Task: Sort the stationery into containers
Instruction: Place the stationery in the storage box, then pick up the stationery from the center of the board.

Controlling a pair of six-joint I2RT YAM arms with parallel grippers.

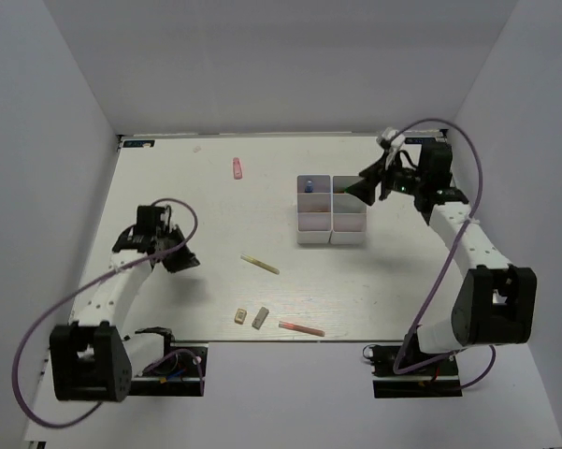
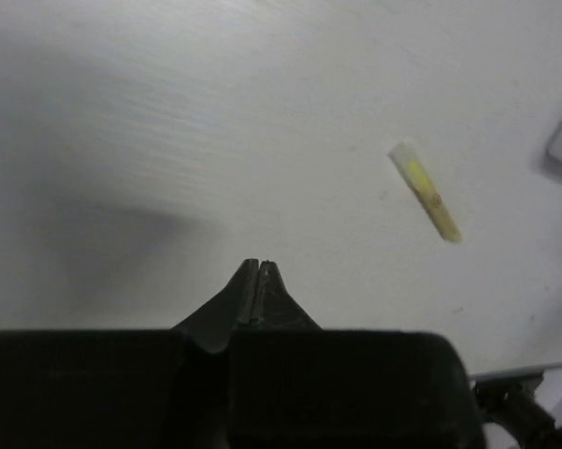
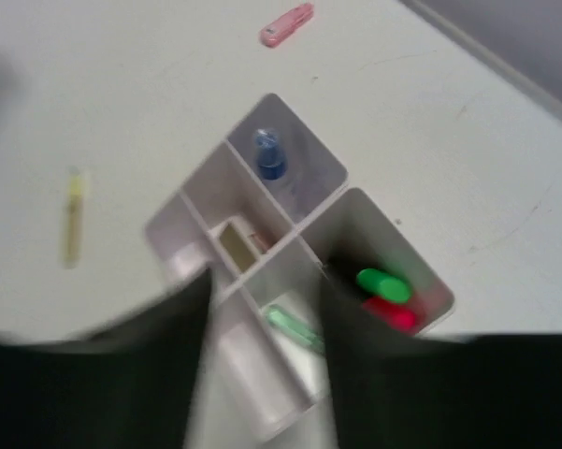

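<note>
The white divided box (image 1: 314, 237) stands mid-table. My right gripper (image 1: 362, 190) hovers open and empty over its right side. In the right wrist view the box (image 3: 181, 203) holds a blue-capped item (image 3: 269, 157), a beige eraser (image 3: 234, 245), a green marker (image 3: 295, 327) and green-capped (image 3: 383, 283) and red-capped (image 3: 393, 315) highlighters, with my gripper (image 3: 262, 313) above them. My left gripper (image 1: 187, 263) is shut and empty at the left, above the table. A yellow pen (image 1: 260, 264) lies to its right and also shows in the left wrist view (image 2: 425, 190), ahead of the shut gripper (image 2: 259, 266).
A pink marker (image 1: 237, 167) lies at the back left of the box and shows in the right wrist view (image 3: 287, 24). Two erasers (image 1: 240, 316) (image 1: 260, 319) and a pink pen (image 1: 301, 328) lie near the front edge. White walls enclose the table.
</note>
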